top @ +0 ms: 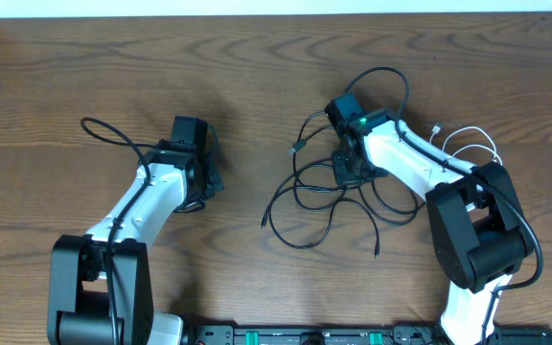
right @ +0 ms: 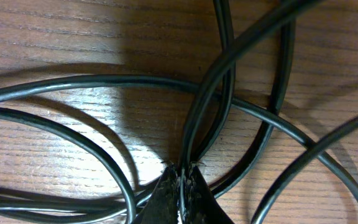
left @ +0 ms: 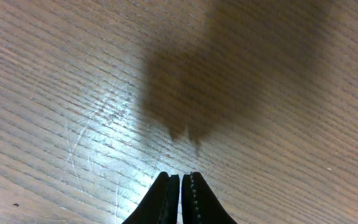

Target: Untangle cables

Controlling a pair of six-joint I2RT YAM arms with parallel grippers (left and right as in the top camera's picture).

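A tangle of thin black cables (top: 324,192) lies right of the table's middle, with plug ends at its left and lower edges. A white cable (top: 468,144) loops at the far right behind the right arm. My right gripper (top: 351,172) is down in the tangle, shut on one black cable (right: 191,124) that runs up from between its fingertips (right: 183,171), with several other black strands crossing around it. My left gripper (top: 204,182) sits left of the tangle, apart from it; its fingers (left: 179,177) are shut and empty over bare wood.
A thicker black wire (top: 113,134) loops from the left arm toward the back left. The wooden table's far edge (top: 276,17) runs along the top. The arm bases stand at the front edge.
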